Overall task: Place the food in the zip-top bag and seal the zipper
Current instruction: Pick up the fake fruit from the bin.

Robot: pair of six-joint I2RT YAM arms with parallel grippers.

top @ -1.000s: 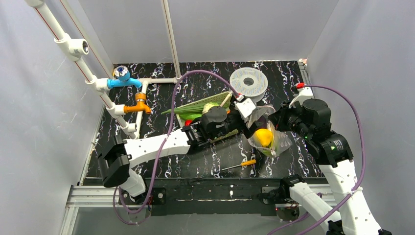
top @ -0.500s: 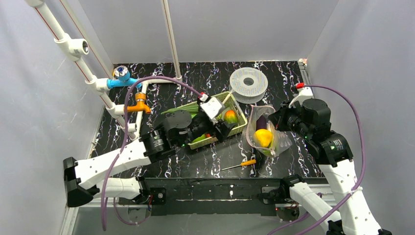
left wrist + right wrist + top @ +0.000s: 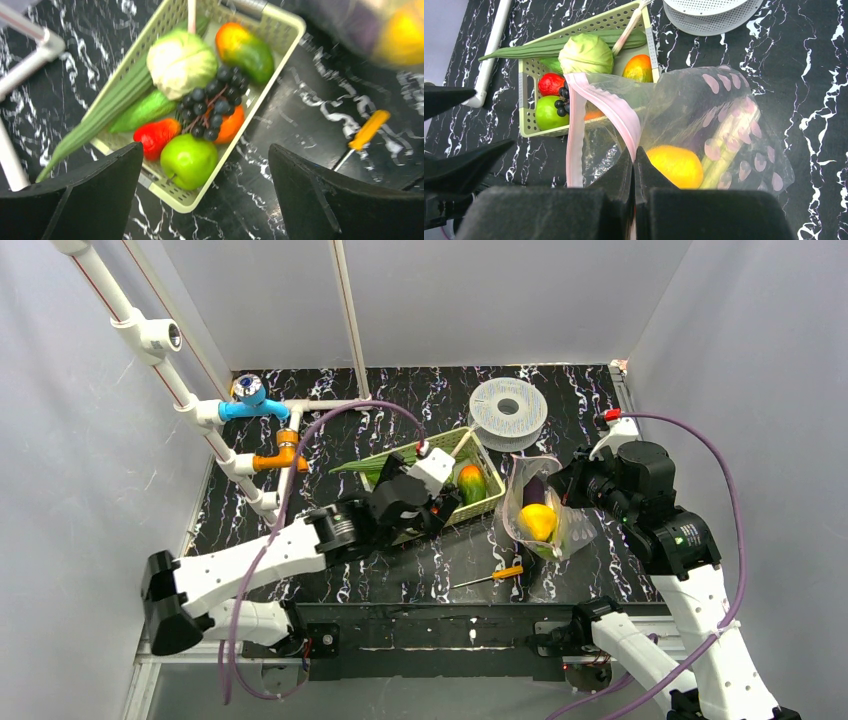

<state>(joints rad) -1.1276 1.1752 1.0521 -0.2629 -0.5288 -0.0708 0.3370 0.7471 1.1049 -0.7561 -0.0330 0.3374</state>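
Zip-top bag [image 3: 734, 100] is being held up over the black marbled counter [image 3: 400, 580] just to the right of the pale-green basket [image 3: 282, 27], its mouth gaping toward the basket and pale pink ovals dotting its clear film. The right hand [image 3: 634, 152] is pinching the pink zipper [image 3: 611, 107] at the mouth edge, its fingers closed tight on the strip. Inside the bag a yellow pepper [image 3: 674, 165] is resting close to that hand, and the top view is showing a purple eggplant [image 3: 536, 490] lying against it. The left hand [image 3: 205, 147] is hovering above the basket with its fingers spread wide and nothing between them. In the basket a cabbage [image 3: 180, 62] is sitting beside an orange-and-green fruit [image 3: 245, 47], dark grapes [image 3: 212, 102] are lying across the middle, and a green apple [image 3: 187, 160] and a red pepper [image 3: 155, 135] are filling the near end. A cucumber [image 3: 142, 110] is lying along one side, and the leek [image 3: 107, 107] is poking out over the rim. A yellow-handled screwdriver [image 3: 367, 130] is lying on the counter near the bag, and a grey spool [image 3: 508, 410] is sitting behind it.
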